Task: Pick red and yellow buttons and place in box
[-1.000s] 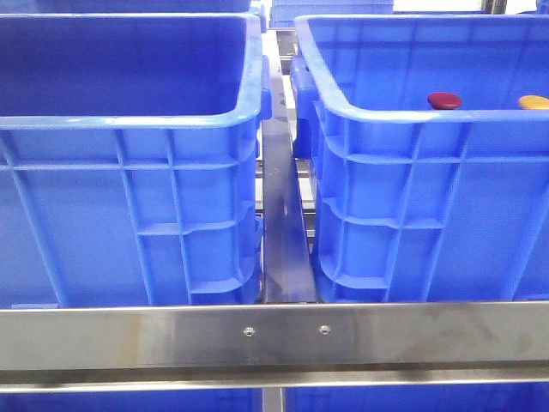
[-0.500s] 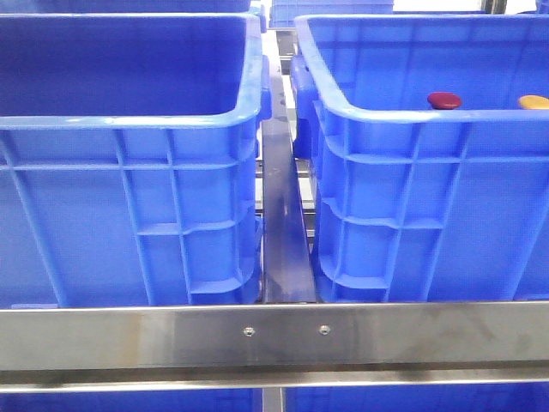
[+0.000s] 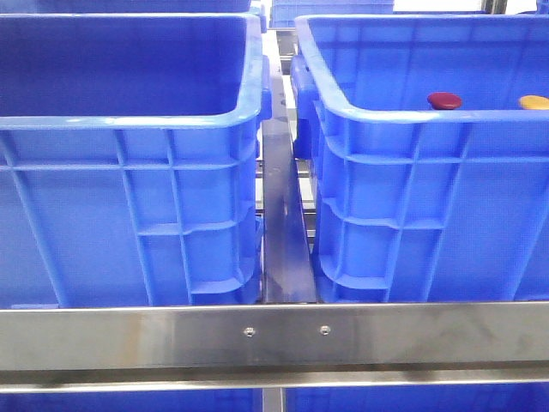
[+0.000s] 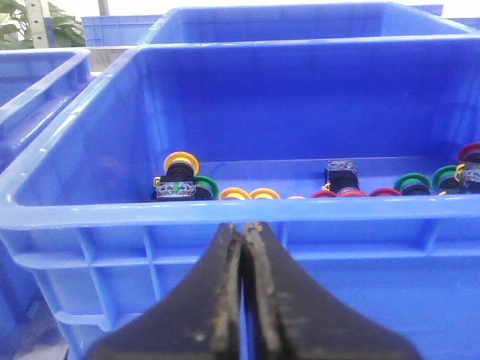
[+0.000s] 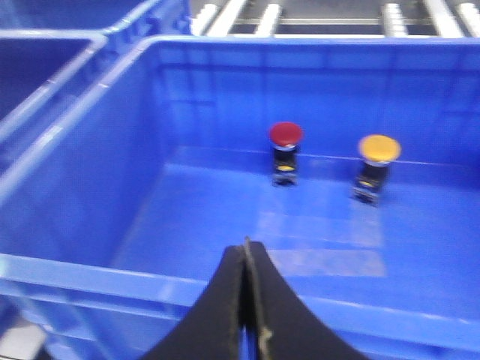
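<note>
The red button and the yellow button show just over the near rim of the right blue crate, the box. In the right wrist view the red button and the yellow button stand upright on black bases on the box's floor near its far wall. My right gripper is shut and empty, above the box's near rim. My left gripper is shut and empty, just outside the near rim of another blue crate. Neither gripper shows in the front view.
The crate in the left wrist view holds several loose buttons: yellow, red and green. The left crate in the front view shows no contents. A steel rail crosses in front, with a dark bar between the crates.
</note>
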`<action>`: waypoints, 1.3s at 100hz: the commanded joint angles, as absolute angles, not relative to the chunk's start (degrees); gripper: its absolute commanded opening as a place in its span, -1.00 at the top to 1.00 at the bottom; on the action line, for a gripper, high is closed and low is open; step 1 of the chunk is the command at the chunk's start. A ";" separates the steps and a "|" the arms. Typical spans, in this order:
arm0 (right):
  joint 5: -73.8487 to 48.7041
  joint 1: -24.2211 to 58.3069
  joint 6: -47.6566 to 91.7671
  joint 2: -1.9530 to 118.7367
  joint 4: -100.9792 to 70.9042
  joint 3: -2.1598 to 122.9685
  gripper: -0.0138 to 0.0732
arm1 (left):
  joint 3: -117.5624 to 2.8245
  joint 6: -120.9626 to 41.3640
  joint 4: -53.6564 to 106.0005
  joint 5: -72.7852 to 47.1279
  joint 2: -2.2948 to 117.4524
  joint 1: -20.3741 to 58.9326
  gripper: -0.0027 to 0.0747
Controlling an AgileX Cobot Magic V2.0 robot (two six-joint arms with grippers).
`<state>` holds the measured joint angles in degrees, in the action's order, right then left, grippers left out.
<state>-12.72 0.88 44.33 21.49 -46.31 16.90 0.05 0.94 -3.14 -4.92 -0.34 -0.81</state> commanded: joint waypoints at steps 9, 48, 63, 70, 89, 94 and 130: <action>-3.77 0.77 22.36 20.12 -24.29 16.18 0.83 | 3.13 1.44 -2.68 0.00 -2.10 -1.00 0.98; 8.71 0.72 -8.92 9.35 7.58 2.25 0.83 | 3.13 1.44 -2.68 0.00 -2.10 -1.00 0.98; 3.87 0.72 -8.92 -1.00 7.72 -0.71 0.83 | 3.13 1.44 -2.68 0.00 -2.10 -1.00 0.98; 3.75 0.72 -8.19 -1.81 7.83 -0.77 0.83 | 3.13 1.44 -2.68 0.00 -2.10 -1.00 0.98; 1.88 0.72 -7.31 -1.97 7.83 -0.77 0.83 | 3.13 1.44 -2.68 0.00 -2.10 -1.00 0.98; 1.82 0.72 -6.82 -1.97 7.77 -0.77 0.83 | 3.13 1.44 -2.68 0.00 -2.10 -1.00 0.98; 2.46 0.72 -6.32 -1.97 7.72 -0.77 0.83 | 3.13 1.44 -2.68 0.00 -2.10 -1.00 0.98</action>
